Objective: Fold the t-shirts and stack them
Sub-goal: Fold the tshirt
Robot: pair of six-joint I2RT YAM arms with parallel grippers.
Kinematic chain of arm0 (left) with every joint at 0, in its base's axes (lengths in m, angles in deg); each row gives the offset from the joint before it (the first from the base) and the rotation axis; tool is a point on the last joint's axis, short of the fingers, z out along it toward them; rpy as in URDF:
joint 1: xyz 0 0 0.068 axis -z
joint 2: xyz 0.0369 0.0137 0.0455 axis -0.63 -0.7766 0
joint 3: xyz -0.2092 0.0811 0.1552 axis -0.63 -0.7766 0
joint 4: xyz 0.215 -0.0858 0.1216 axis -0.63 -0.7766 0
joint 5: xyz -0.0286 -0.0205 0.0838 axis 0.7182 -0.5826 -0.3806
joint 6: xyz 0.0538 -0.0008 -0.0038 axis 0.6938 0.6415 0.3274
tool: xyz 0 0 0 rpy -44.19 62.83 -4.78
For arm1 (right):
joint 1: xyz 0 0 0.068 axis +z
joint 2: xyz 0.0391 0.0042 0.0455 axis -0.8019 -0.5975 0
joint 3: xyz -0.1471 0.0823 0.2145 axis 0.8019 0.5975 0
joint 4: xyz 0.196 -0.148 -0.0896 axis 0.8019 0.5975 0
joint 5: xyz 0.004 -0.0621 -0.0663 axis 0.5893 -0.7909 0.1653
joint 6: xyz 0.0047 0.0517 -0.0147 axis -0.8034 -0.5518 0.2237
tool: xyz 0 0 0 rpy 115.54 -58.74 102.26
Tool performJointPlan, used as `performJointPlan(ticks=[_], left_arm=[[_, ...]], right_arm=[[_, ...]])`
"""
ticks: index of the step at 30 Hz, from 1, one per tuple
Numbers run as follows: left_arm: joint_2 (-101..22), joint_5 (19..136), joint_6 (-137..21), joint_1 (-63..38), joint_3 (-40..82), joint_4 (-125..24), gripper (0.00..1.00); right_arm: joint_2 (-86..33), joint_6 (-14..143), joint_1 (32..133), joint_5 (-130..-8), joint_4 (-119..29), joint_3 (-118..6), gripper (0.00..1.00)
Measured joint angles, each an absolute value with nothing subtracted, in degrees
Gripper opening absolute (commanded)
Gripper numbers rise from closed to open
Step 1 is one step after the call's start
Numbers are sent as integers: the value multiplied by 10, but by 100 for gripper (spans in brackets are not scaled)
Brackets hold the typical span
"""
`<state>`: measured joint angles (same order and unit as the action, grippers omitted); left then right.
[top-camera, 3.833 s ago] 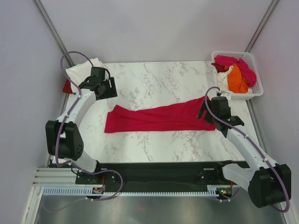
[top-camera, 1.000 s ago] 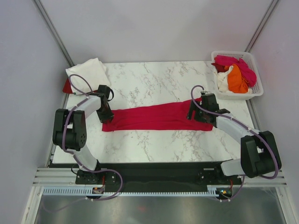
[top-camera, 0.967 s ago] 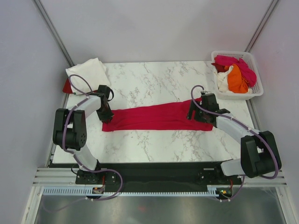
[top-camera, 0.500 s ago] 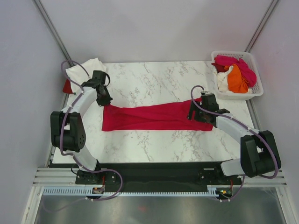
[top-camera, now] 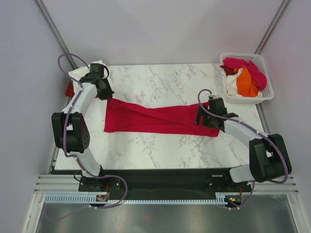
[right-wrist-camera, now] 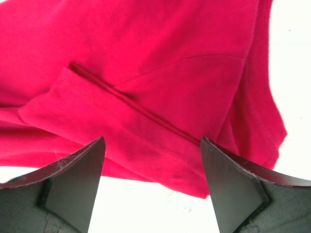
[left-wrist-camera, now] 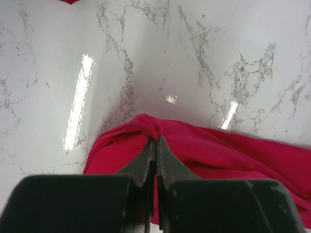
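Observation:
A long crimson-red t-shirt [top-camera: 155, 119] lies in a band across the middle of the marble table [top-camera: 160, 82]. Its far-left corner is pinched up by my left gripper [top-camera: 107, 96], shut on a small fold of the red cloth [left-wrist-camera: 151, 127] well above the tabletop. My right gripper [top-camera: 203, 116] hovers low over the shirt's right end [right-wrist-camera: 160, 87], its fingers [right-wrist-camera: 73, 179] wide open, one to each side, with nothing between them. A folded cream-white t-shirt [top-camera: 90, 72] sits at the back left corner, behind the left gripper.
A white lattice basket [top-camera: 266, 92] at the back right holds pink [top-camera: 243, 64], orange [top-camera: 247, 83] and white cloth. A dark red piece [top-camera: 69, 90] pokes out at the table's left edge under the cream shirt. Frame posts stand at both back corners.
My left gripper has shut on the red shirt's left corner and drawn it up and toward the back left, widening that end. The right arm has moved down and sideways, open.

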<state>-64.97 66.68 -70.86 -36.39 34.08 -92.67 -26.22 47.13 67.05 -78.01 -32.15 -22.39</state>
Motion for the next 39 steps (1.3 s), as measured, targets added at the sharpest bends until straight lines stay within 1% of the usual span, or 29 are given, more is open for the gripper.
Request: performJointPlan(ticks=[2, 3, 5, 6, 7, 8, 10, 11, 12, 14, 16, 17, 19, 21, 27, 30, 34, 39], left_arm=[[-662, 680, -704, -380, 342, -924, 4], [-667, 686, -701, -386, 341, -920, 9], [-682, 700, -690, -405, 336, -901, 26], [-692, 705, -685, -416, 336, -895, 41], [-703, 713, -683, -428, 336, -889, 54], [-713, 717, -680, -440, 335, -885, 70], [-722, 725, -682, -462, 332, -882, 82], [-724, 724, -682, -472, 329, -882, 85], [-723, 722, -682, -481, 329, -884, 84], [-719, 714, -682, -492, 329, -881, 80], [-714, 710, -682, -494, 329, -882, 78], [-707, 709, -682, -492, 329, -882, 75], [-691, 710, -681, -486, 329, -882, 73], [-665, 711, -681, -475, 327, -880, 70], [-614, 714, -682, -412, 283, -867, 67], [-634, 715, -684, -373, 262, -867, 67], [-689, 713, -698, -335, 248, -867, 66], [-726, 709, -723, -330, 219, -867, 63]], right_arm=[[-264, 472, 670, -780, -322, -224, 88], [-264, 472, 670, -780, -322, -224, 88], [-264, 473, 670, -780, -322, -224, 88], [-264, 473, 670, -780, -322, -224, 88], [-264, 473, 670, -780, -322, -224, 88], [-264, 473, 670, -780, -322, -224, 88], [-264, 473, 670, -780, -322, -224, 88], [-264, 473, 670, -780, -322, -224, 88], [-264, 473, 670, -780, -322, -224, 88], [-264, 473, 670, -780, -322, -224, 88], [-264, 473, 670, -780, -322, -224, 88], [-264, 473, 670, -780, -322, -224, 88], [-264, 473, 670, -780, -323, -224, 88], [-264, 473, 670, -778, -324, -224, 88], [-267, 471, 670, -770, -333, -225, 88], [-279, 467, 671, -763, -334, -234, 88], [-305, 462, 671, -755, -333, -263, 89], [-394, 458, 671, -753, -338, -336, 91]])
